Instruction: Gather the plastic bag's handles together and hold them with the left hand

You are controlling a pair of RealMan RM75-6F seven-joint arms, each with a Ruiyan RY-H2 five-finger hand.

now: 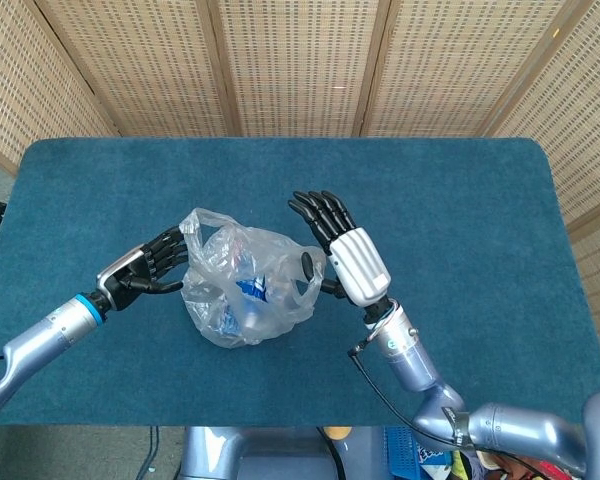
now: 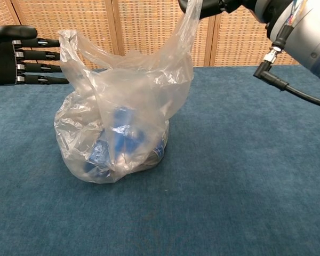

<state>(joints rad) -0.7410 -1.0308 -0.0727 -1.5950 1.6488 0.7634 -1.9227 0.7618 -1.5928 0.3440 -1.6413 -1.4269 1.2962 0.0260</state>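
A clear plastic bag (image 1: 242, 295) with blue packets inside stands on the table's middle. Its right handle (image 2: 188, 32) is pulled up taut, and my right hand (image 1: 340, 248) holds it hooked over the thumb, the other fingers spread. In the chest view the dark thumb (image 2: 210, 5) of that hand and its silver wrist show at the top edge. The left handle (image 2: 74, 42) stands up loose as an open loop. My left hand (image 1: 148, 270) is beside it with its fingers stretched out flat (image 2: 40, 56), their tips at the plastic, holding nothing.
The blue cloth-covered table (image 1: 460, 200) stretches around the bag on all sides. A wicker screen (image 1: 300, 60) stands behind its far edge. A black cable (image 2: 288, 88) hangs from my right wrist above the table's right part.
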